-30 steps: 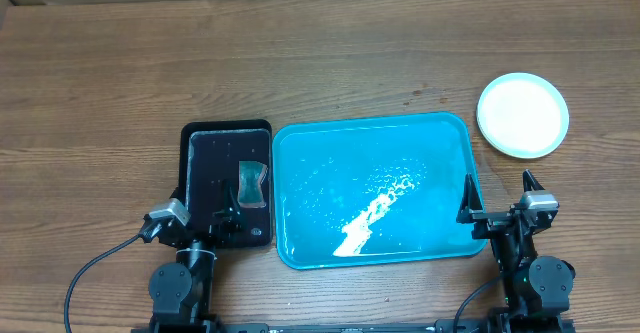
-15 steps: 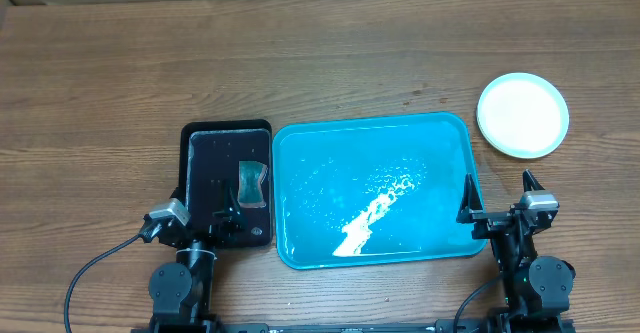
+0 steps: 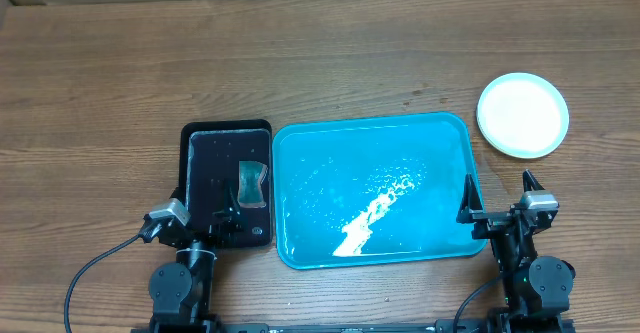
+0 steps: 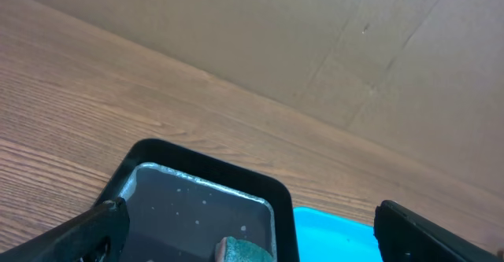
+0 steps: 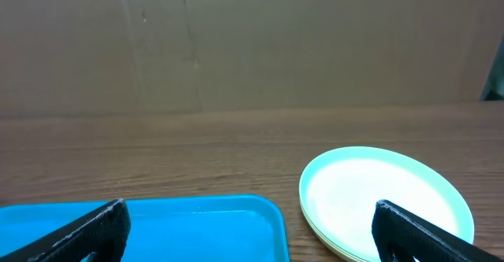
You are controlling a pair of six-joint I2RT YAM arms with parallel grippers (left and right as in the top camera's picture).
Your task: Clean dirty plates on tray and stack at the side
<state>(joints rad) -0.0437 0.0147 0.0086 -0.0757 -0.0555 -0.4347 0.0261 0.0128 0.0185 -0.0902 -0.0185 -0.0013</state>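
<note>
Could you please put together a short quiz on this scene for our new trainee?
1. True or false: the right gripper is shut on a plate.
2. Where is the stack of plates? A: on the teal tray. B: on the table, right of the teal tray. C: on the table, left of the teal tray.
3. Which tray holds the sponge?
Key: 1 false, its fingers stand open and empty; 2 B; 3 the black tray.
</note>
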